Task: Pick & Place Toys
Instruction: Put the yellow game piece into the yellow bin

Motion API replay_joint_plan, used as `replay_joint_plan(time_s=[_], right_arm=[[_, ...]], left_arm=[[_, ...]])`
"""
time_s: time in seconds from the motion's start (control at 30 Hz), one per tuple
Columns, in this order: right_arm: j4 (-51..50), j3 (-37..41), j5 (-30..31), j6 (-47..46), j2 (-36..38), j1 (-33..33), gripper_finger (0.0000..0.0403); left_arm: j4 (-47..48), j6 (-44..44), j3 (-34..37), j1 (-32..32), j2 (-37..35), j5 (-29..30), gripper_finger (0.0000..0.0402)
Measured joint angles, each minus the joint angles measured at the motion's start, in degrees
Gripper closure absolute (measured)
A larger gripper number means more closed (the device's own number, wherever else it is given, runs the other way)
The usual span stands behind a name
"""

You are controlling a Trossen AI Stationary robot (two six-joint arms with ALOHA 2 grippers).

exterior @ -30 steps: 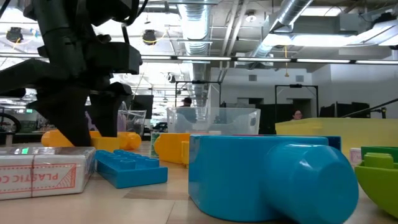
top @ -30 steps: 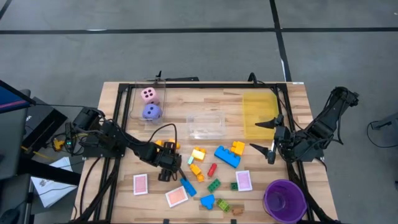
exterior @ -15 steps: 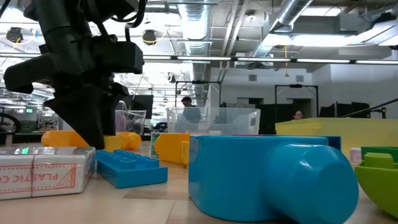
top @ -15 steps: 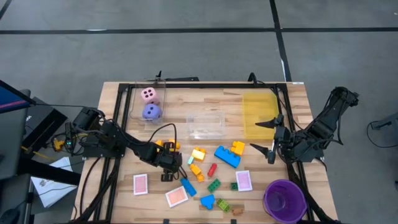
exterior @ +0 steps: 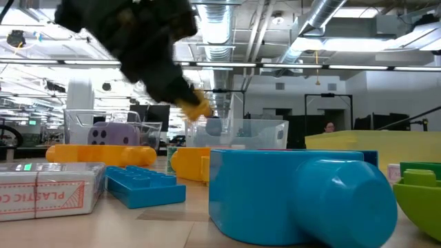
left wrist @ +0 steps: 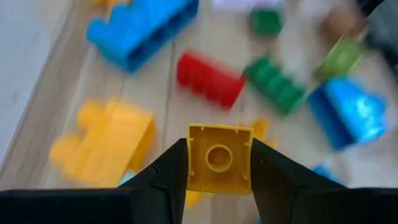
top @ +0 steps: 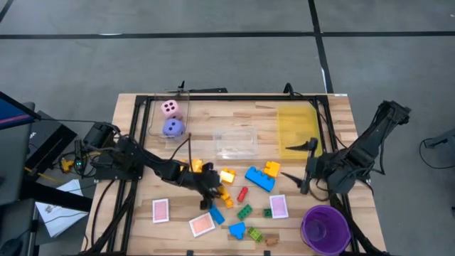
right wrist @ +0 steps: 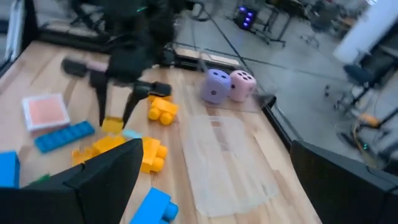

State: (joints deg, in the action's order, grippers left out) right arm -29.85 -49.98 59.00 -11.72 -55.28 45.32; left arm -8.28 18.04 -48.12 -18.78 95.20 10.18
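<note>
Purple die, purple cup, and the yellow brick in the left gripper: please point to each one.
purple die (top: 173,128): high view, top face.
purple cup (top: 306,229): high view, rim.
yellow brick (left wrist: 219,157): left wrist view, hollow underside.

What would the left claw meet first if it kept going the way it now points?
Probably the red brick, straight ahead of the left claw, which is shut on a small yellow brick. Depth is unclear; it might pass above it.
</note>
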Motion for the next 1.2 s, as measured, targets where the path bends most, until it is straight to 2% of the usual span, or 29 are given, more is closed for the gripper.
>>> replay_joint_plan(time_s=[0.17, 0.33, 0.53, 0.6, 0.7, 0.8, 1.07, 1.2], right_arm=[[9.83, 0.0, -3.83, 12.59, -5.82, 0.0, 0.0005], [20.89, 0.0, -5.15, 22.76, -11.67, -0.68, 0.0017], [32.24, 0.0, -5.27, 31.33, -15.51, -2.83, 0.0023], [35.28, 0.0, -7.19, 33.61, -16.4, -3.67, 0.0023], [39.31, 0.0, -11.92, 35.84, -17.15, -5.11, 0.0023], [40.96, 0.0, -14.83, 37.11, -17.21, -6.3, 0.0024], [40.78, 0.0, -21.2, 37.06, -17.17, -8.63, 0.0024], [40.16, 0.0, -21.77, 36.78, -17.17, -8.84, 0.0024]], left_arm=[[-11.48, 0.0, 0.0, 2.83, 0.0, -6.66, 0.0269], [-20.85, 0.91, 0.0, 5.49, 0.0, -13.38, 0.0269], [-26.21, 1.91, 0.0, 8.75, 0.0, -16.83, 0.0269], [-28.02, 1.85, 0.0, 10.13, 0.0, -17.9, 0.0269], [-31.61, 1.81, 0.0, 11.97, 0.0, -19.09, 0.0269], [-34.76, 1.81, -0.83, 13.57, 0.0, -22.77, 0.0269], [-34.07, 0.58, -6.79, 13.73, 0.0, -31.22, 0.0269], [-33.73, 0.0, -7.56, 13.02, -0.02, -34.42, 0.0269]])
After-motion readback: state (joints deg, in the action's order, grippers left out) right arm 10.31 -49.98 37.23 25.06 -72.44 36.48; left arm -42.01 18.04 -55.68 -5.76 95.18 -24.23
